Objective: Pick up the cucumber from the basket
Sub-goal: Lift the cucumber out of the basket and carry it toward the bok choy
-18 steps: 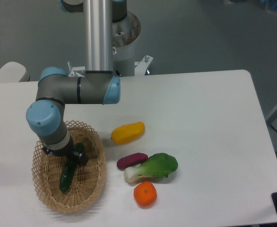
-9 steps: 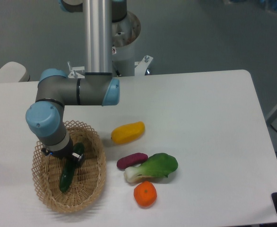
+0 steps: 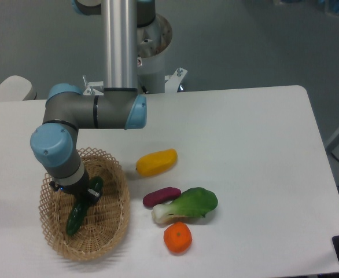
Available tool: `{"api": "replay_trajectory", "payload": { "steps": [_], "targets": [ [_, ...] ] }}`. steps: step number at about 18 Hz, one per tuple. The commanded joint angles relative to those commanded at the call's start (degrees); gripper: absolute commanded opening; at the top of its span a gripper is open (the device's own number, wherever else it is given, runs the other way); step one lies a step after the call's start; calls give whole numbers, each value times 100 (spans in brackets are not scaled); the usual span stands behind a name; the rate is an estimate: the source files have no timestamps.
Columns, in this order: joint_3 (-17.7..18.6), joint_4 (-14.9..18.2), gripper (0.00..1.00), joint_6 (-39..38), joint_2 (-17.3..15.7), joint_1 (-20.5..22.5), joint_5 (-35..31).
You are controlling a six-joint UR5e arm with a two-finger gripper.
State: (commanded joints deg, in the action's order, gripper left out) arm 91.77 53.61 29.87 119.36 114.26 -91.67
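The cucumber (image 3: 77,213) lies slantwise inside the basket (image 3: 54,240), its upper end sticking out past the gripper (image 3: 86,195) and its lower end pointing toward the near-left wall of the wicker. The basket sits at the front-left of the white counter (image 3: 244,133). The fingers appear to be closed on the upper part of the cucumber, though the wrist housing hides the contact itself, so the hold is a judgement rather than something plainly seen.

The step in hand looks like the lift out of the basket. Though the grasp sits nearer the middle than the end, the long free end will tend to droop and swing; a straight, slow vertical rise would keep that end from catching the lattice rim and dragging the light basket along. The glossy skin may slip if the arm jerks, so the pull should be steady until the low tip is clear above the rim.

The arm reaches down from its column at the back of the counter: the grey upper link runs level to the left, a blue joint turns it downward, and the wrist points steeply into the basket.

To the right, well apart from the basket, rest a yellow vegetable (image 3: 156,162), a purple vegetable (image 3: 161,197), a bok choy (image 3: 188,204) and an orange (image 3: 177,238).
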Motion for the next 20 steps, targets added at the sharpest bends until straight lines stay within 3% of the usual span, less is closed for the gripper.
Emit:
{"api": "replay_trajectory", "payload": {
  "steps": [6,12,15,20],
  "targets": [
    [-404,132,28,343,-343,307,17],
    [-739,808,30,1721,-563,1106,79],
    [-897,897,30,2389,-607,1545,79],
    [-1134,1309,30,3733,-607,2293,114]
  ]
}}
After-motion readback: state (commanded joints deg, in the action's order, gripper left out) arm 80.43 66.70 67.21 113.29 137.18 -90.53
